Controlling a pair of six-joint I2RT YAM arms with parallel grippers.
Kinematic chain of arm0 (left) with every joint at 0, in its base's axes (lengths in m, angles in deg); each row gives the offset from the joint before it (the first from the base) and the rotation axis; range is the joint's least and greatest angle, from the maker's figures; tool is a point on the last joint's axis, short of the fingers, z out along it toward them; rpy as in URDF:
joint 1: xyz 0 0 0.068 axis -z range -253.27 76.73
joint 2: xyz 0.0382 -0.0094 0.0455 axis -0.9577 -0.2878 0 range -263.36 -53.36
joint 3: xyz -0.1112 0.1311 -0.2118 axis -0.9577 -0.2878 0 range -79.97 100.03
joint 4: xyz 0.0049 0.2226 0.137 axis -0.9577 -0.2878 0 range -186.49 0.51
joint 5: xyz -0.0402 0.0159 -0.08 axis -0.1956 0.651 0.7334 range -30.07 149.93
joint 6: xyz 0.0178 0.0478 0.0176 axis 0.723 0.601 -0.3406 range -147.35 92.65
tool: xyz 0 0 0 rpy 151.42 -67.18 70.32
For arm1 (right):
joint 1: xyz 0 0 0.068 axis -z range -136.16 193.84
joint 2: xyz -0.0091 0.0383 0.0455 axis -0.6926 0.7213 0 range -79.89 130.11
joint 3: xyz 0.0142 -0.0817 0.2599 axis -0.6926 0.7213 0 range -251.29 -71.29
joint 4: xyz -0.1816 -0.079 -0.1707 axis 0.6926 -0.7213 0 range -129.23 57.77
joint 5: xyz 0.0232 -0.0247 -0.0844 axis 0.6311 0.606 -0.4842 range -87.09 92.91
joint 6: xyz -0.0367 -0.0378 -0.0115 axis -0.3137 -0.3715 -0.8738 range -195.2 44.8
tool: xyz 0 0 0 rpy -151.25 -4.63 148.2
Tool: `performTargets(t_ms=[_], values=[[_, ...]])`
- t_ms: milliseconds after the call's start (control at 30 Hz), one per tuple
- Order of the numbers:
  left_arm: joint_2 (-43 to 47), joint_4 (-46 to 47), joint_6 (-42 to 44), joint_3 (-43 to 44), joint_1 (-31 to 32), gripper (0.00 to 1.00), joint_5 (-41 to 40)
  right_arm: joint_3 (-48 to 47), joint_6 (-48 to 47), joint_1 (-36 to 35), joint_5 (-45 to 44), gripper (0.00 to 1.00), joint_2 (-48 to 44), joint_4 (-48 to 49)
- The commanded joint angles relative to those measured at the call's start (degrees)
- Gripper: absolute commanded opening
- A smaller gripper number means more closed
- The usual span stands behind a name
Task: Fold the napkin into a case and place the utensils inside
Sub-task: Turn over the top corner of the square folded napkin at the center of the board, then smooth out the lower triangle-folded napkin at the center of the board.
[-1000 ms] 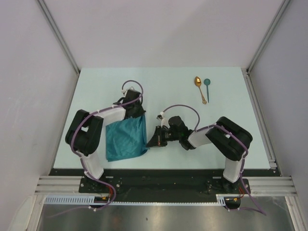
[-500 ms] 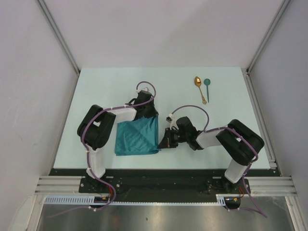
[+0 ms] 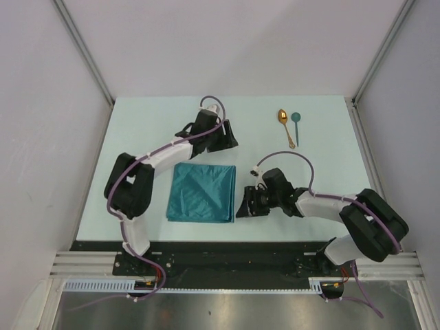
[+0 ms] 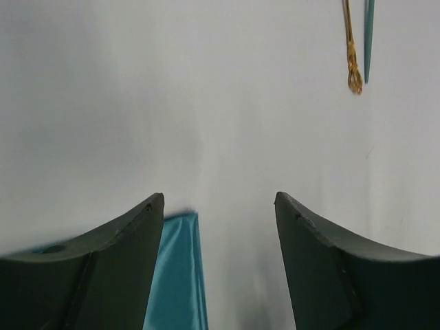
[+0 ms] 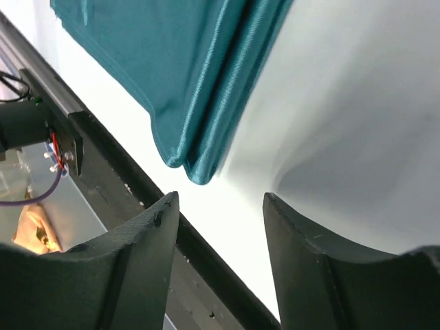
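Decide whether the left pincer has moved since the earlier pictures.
Yes: the left pincer has moved farther out and rightwards, off the napkin and nearer the gold spoon.

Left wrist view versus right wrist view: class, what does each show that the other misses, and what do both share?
Only left wrist: handle ends of the gold spoon and teal spoon. Only right wrist: the black rail beyond the table. Both: the teal napkin, the pale table, and each its own open, empty tool: left tool, right tool.
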Motion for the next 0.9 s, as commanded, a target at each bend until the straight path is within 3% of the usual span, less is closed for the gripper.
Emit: performTargets(t_ms=[0, 167, 333, 500, 567, 867], values=[[10.2, -8.5, 5.4, 0.3, -0.1, 0.69, 1.2, -1.3, -1.7, 1.1, -4.0, 0.57, -3.0, -5.7], [19.3, -6.7, 5.3, -12.9, 1.7, 0.49, 8.0, -5.9, -1.1, 4.9, -3.4, 0.47, -0.2, -5.8], [26.1, 1.3, 1.0, -29.5, 5.5, 0.31, 11.4, -15.9, -2.4, 7.9, -0.5, 0.42, 5.8, -6.6], [26.1, 6.2, -3.1, -35.6, 9.7, 0.14, 9.8, -25.7, -3.5, 11.6, 4.9, 0.24, 15.9, -6.4], [26.0, 6.4, -3.5, -37.1, 11.0, 0.12, 9.1, -31.5, -3.5, 11.9, 9.8, 0.14, 20.5, -6.7], [23.2, 9.0, -4.5, -39.5, 12.8, 0.08, 10.1, -35.3, -3.7, 12.4, 14.0, 0.08, 27.7, -7.4]])
